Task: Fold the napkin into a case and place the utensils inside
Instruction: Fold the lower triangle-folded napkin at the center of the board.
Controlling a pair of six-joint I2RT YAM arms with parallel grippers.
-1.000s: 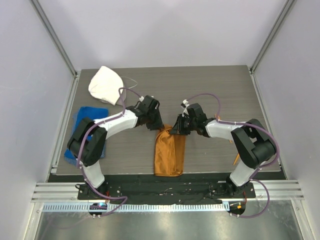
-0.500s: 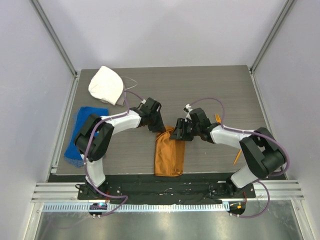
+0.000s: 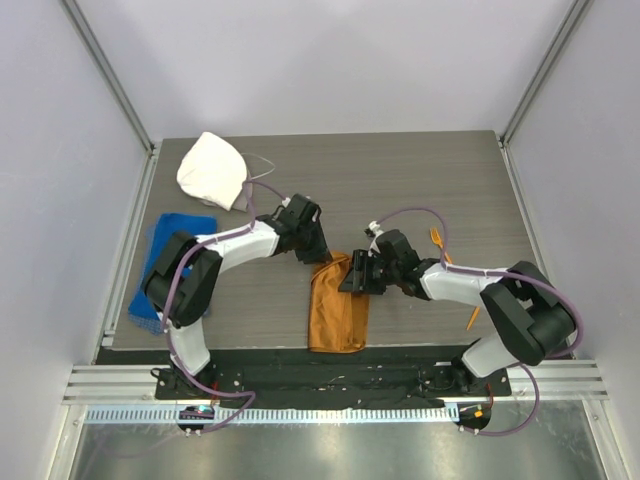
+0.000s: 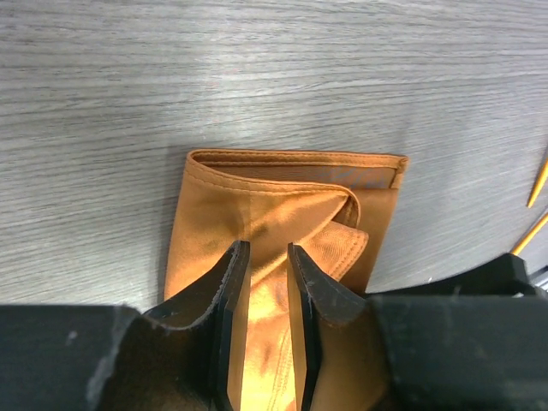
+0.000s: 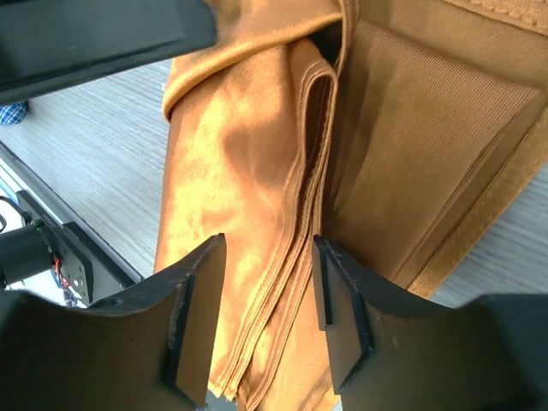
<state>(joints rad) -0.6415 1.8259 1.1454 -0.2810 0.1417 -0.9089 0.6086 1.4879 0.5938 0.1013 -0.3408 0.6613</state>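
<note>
**Top external.** A rust-orange, slightly shiny cloth napkin (image 3: pixel 337 312) lies on the dark grey wood-grain table (image 3: pixel 420 180), near the front edge and between the two arms. It is folded into a longish layered strip. Its far corner is drawn up toward the left gripper (image 3: pixel 318 252), whose jaws are hidden under the wrist body. The right gripper (image 3: pixel 350 277) sits over the strip's far right edge, and its jaws are not readable here.

Two small orange plastic utensils lie to the right. One (image 3: pixel 437 240) is beyond the right forearm. The other (image 3: pixel 471 318) is near the front edge and partly covered by the arm. The one beyond the forearm looks like a fork.

A white rounded cloth cap (image 3: pixel 212 170) is at the far left. A blue towel (image 3: pixel 165 226) at the left edge is largely hidden by the left arm.

**Left wrist.** The black fingers (image 4: pixel 229 317) stand nearly together above the napkin and pinch nothing, with bright cloth seen through the narrow gap. The hemmed folded end lies flat on the table beyond. Two thin orange shafts at the right edge are cut off by the frame. A black part fills the lower right corner, and what it is cannot be made out.

**Right wrist.** The fingers (image 5: pixel 193 325) are spread apart on either side of the stacked fold edges and clamp nothing. The tips are in view, but contact with the cloth cannot be told. A blurred black body crosses the upper left.
</note>
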